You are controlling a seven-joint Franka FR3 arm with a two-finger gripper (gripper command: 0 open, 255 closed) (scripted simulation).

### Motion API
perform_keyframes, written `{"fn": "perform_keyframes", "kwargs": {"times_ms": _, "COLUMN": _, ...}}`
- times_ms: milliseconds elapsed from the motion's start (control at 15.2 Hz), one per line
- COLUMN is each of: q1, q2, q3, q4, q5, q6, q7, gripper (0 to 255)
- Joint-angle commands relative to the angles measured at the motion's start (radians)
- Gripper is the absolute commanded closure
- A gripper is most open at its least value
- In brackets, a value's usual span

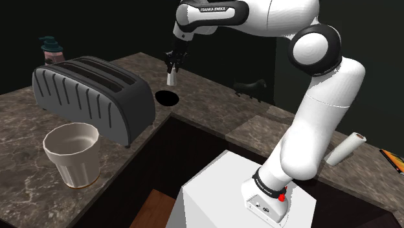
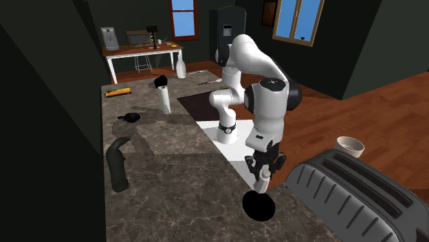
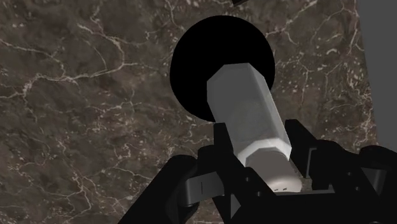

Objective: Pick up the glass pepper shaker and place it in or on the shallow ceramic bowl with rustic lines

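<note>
Shoulder view | arm outstretched | gripper (image 1: 173, 66) clasps shaker (image 1: 171, 79) over black disc (image 1: 168, 98)

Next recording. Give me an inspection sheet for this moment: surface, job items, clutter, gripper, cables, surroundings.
Surface: dark marbled counter, wrapping round the stand.
Job's things: pale pepper shaker clasped and hanging over the black bowl, apart from it; not yet set down.
Clutter: grey toaster; beige ribbed cup; soap dispenser behind the toaster; white roll beside the arm.
Grippers: the gripper points down, shut on the pepper shaker.
Cables: nothing seen.
Surroundings: wooden floor, windows, white table by the far wall.
</note>
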Motion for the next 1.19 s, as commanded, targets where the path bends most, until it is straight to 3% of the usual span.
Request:
{"fn": "perform_keyframes", "kwargs": {"times_ms": 0, "q1": 0.001, "q2": 0.008, "q3": 0.001, "q4": -0.015, "q5": 0.002, "q6": 0.024, "q7": 0.0, "gripper": 255}}
{"fn": "perform_keyframes", "kwargs": {"times_ms": 858, "q1": 0.0, "q2": 0.056, "q3": 0.005, "q4": -0.128, "q5": 0.015, "q6": 0.184, "q7": -0.013, "gripper": 255}}
{"fn": "perform_keyframes", "kwargs": {"times_ms": 1122, "q1": 0.0, "q2": 0.059, "q3": 0.005, "q4": -0.132, "q5": 0.015, "q6": 0.191, "q7": -0.014, "gripper": 255}}
